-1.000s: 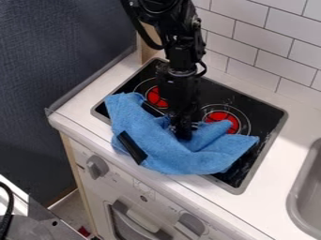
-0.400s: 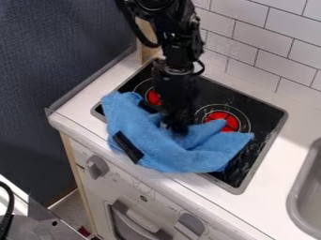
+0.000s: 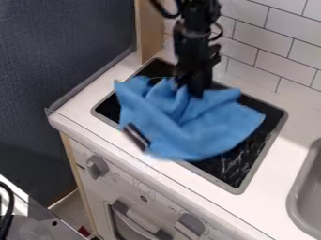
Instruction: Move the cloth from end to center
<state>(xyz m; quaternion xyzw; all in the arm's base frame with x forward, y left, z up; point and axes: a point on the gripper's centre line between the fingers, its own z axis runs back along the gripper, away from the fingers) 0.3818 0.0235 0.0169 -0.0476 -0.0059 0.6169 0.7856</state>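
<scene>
My gripper (image 3: 193, 89) is over the back middle part of the black stove top (image 3: 237, 165), shut on the blue cloth (image 3: 188, 129). Folds of cloth bunch up around the fingertips and partly hide them. The rest of the cloth spreads out toward the front edge of the stove and covers both red burners. A black strip lies at the cloth's lower left.
A grey sink (image 3: 307, 194) is set into the white counter (image 3: 276, 173) at the right. Behind stands a white tiled wall (image 3: 270, 61), with a wooden post (image 3: 149, 35) at the back left. Oven knobs (image 3: 97, 167) line the front panel.
My gripper has moved up and back, toward the wall and slightly right, pulling the cloth along. The cloth's front edge has left the front rim at the right, baring more of the stove top there.
</scene>
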